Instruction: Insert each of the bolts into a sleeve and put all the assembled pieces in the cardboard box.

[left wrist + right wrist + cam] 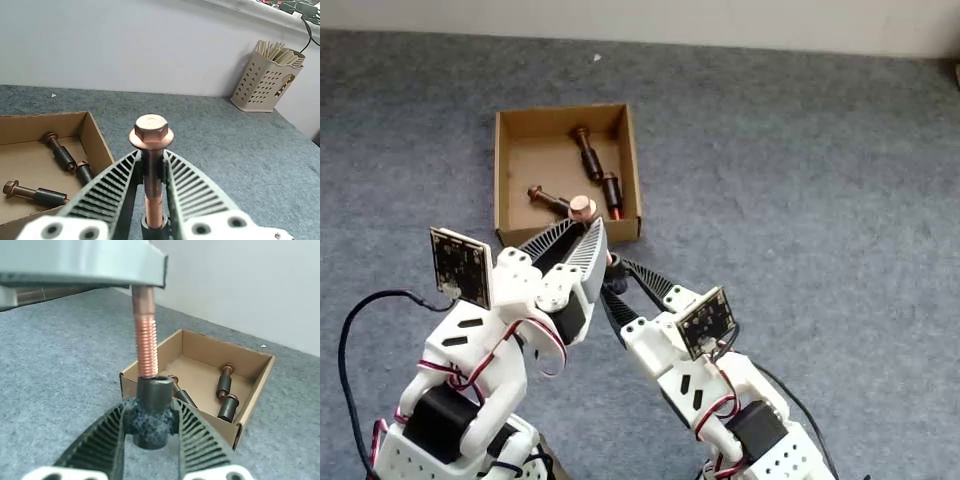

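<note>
Vertically, the bolt [151, 136] held in the left gripper [152, 157] meets the sleeve [153, 389] clamped in the right gripper [151, 412].

setting: indoor robotics lab or hobby bench. evidence: grey carpet-like mat [820, 150] as work surface, plain white wall [125, 40], beige perforated holder of wooden sticks [267, 80] against it, black cable [305, 20] hanging above.
</note>
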Motion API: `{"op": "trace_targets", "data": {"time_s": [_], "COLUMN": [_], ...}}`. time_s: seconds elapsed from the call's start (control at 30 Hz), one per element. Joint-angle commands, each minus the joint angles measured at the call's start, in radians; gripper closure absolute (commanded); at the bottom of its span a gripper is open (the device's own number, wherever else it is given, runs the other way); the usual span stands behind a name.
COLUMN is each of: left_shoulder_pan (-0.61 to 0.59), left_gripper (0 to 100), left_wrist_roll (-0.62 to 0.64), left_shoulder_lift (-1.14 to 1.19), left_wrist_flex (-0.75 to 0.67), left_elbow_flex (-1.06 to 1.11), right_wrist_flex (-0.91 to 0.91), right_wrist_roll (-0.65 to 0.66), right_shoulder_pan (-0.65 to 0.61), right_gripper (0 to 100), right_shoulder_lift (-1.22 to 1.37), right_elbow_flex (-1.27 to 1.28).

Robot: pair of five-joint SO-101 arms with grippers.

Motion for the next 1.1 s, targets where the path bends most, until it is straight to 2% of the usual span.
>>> {"op": "trace_targets", "data": {"time_s": [0.0,0.47,0.63,0.8,0.87,0.97,1.07], "left_shoulder_pan": [0.024,0.024,0.024,0.024,0.024,0.024,0.024], "left_gripper": [99,99,99,99,96,86,78], "left_wrist_roll": [-0.003,-0.003,-0.003,-0.009,-0.015,-0.084,-0.081], "left_shoulder_lift": [-0.007,-0.007,-0.007,-0.007,-0.007,-0.007,-0.007], "left_wrist_flex": [-0.025,-0.048,-0.044,-0.041,-0.038,0.017,0.074], "left_elbow_flex": [-0.001,0.065,0.064,0.061,0.064,0.062,0.061], "right_wrist_flex": [-0.039,-0.039,-0.039,-0.039,-0.039,-0.041,-0.085], "right_wrist_roll": [0.012,0.015,0.098,0.106,0.106,0.118,0.118], "right_shoulder_pan": [-0.012,-0.022,-0.031,-0.028,-0.027,-0.027,-0.025], "right_gripper": [99.5,99.5,99.5,99.5,99.5,99.5,99.5], "right_shoulder_lift": [-0.024,-0.024,-0.024,-0.024,-0.024,-0.024,-0.024], "right_elbow_flex": [0.03,0.028,0.027,0.022,0.022,0.019,0.021]}}
